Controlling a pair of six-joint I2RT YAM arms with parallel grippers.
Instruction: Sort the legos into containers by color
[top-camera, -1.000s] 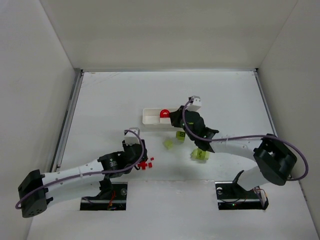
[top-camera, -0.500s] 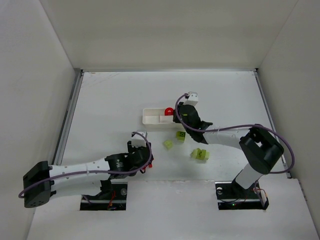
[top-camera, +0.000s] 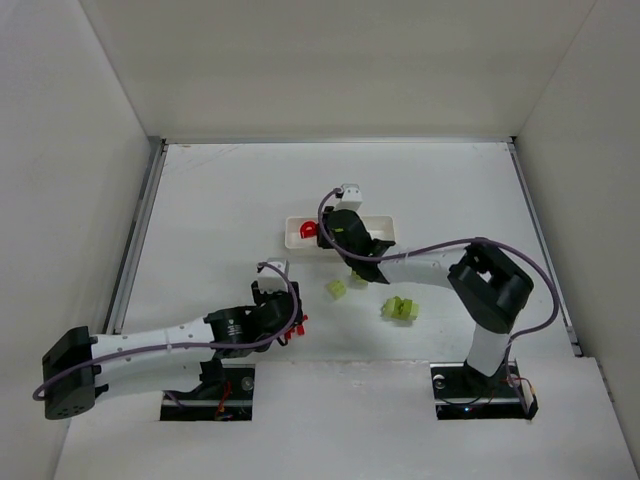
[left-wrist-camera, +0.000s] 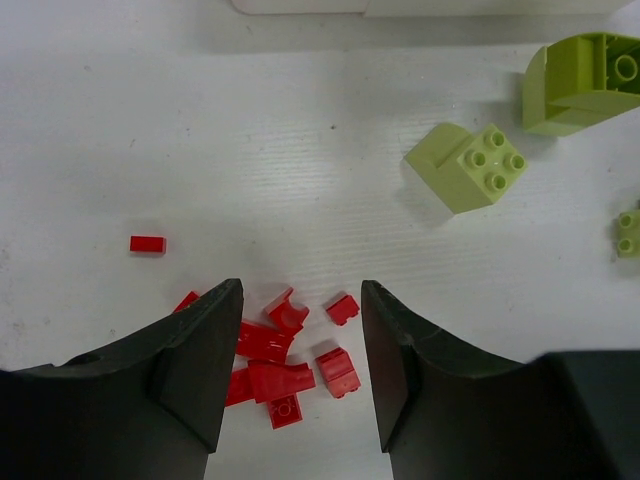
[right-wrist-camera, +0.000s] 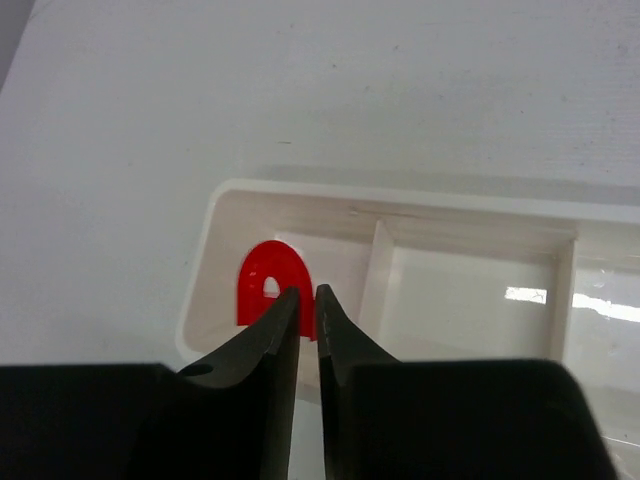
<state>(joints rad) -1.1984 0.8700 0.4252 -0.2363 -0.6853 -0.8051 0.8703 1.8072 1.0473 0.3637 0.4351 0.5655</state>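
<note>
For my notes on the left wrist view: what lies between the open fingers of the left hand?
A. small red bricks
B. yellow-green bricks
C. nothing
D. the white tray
A: the small red bricks lie clustered in the gap of the open left hand; the yellow-green bricks lie farther off, outside it.

The right tool (right-wrist-camera: 306, 293) partly hides the red arch (right-wrist-camera: 257, 272).

Long shallow white plastic tray (right-wrist-camera: 400, 198): smooth, glossy, glare on its floor. Small red plastic bricks (left-wrist-camera: 262, 343) and yellow-green studded plastic bricks (left-wrist-camera: 465, 165): smooth, slight sheen. White table surface (left-wrist-camera: 250, 130): matt, finely ribbed.
</note>
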